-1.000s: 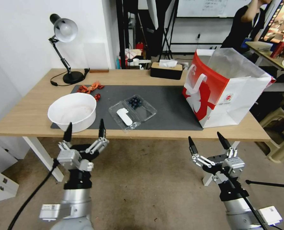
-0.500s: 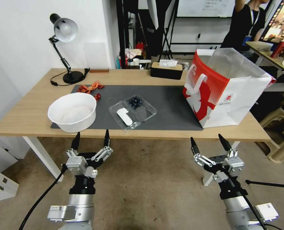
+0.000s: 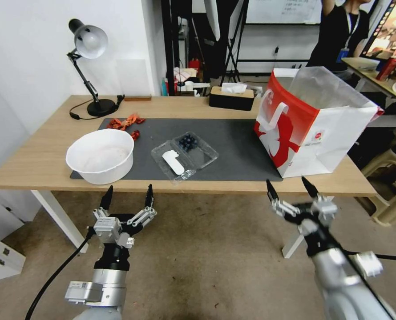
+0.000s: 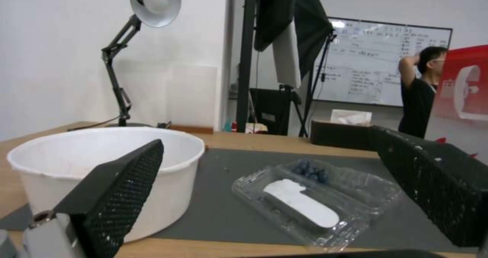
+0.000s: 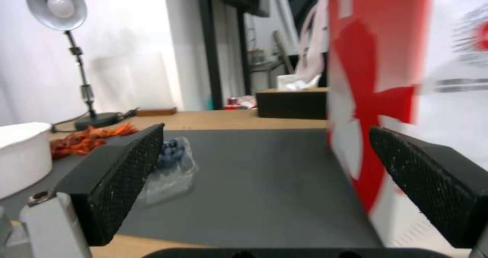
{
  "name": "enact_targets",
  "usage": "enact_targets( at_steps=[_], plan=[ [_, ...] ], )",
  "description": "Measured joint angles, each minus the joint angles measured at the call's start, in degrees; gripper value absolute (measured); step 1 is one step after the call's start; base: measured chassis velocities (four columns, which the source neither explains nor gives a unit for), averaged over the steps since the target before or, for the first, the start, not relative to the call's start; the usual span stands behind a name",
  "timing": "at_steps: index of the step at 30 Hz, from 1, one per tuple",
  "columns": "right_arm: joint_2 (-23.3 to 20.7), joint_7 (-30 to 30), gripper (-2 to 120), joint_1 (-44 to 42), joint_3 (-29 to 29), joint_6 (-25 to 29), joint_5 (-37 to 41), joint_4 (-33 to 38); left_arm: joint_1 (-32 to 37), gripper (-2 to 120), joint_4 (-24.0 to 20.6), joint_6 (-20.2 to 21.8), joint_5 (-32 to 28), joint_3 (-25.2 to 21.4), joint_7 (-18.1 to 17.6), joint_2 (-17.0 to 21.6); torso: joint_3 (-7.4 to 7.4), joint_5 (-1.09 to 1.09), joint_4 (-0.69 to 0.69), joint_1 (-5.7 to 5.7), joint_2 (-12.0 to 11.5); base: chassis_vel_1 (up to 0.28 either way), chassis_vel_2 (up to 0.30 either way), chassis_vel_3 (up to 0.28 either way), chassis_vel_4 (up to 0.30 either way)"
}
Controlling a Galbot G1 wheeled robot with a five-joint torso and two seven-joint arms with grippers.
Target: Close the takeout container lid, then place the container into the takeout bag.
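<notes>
The takeout container (image 3: 185,153) lies open on the desk (image 3: 38,164), left of the takeout bag (image 3: 313,122). Left gripper (image 3: 127,198) and right gripper (image 3: 290,187) hover off the near edge, fingers spread.

Head cam sits up high, looking down over the whole table (image 3: 42,164). Both wrist cams sit low at the table's front edge, facing the back wall; all three catch the dark mat (image 3: 233,146) and desk lamp (image 3: 89,42).
</notes>
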Motion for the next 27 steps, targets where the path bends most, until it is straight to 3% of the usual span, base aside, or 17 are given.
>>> enact_targets(
  at_steps=[5,7,12,18,21,27],
  plan=[
    [-6.3,1.7,100,9.2,-5.0,-3.3,3.7,-6.4,1.1,100,-0.3,0.1,0.6,-0.4,0.3,-1.6,0.0,-0.01,-0.01,0.0,0.0,0.0,0.0,0.0,0.0],
    [-7.0,2.0,100,10.5,-5.8,-3.6,4.0,-7.1,1.1,100,-0.3,0.1,0.6,-0.4,0.3,-1.8,0.0,-0.01,-0.02,0.0,0.0,0.0,0.0,0.0,0.0],
    [-10.5,5.5,100,22.6,-14.1,-7.6,5.5,-13.1,1.6,100,0.3,-0.5,1.1,-0.8,0.5,-3.0,0.0,-0.02,0.0,0.0,0.0,0.0,0.0,0.0,0.0],
    [-11.8,8.7,100,32.3,-22.4,-13.2,7.3,-18.5,2.0,100,0.6,-1.1,1.3,-1.7,0.9,-3.6,0.01,-0.02,-0.02,0.01,0.0,0.0,0.0,0.0,0.0],
    [-11.9,10.6,100,40.2,-27.9,-19.2,8.2,-22.7,2.5,100,1.3,-2.2,1.5,-1.9,0.9,-4.0,0.0,-0.02,-0.02,0.0,0.0,0.0,0.0,0.0,0.0],
    [-11.9,11.9,100,47.9,-31.8,-28.5,8.6,-25.4,2.7,100,1.8,-2.6,1.6,-2.1,0.8,-4.2,0.0,-0.03,-0.01,-0.01,0.0,0.0,0.0,0.0,0.0]
  ],
)
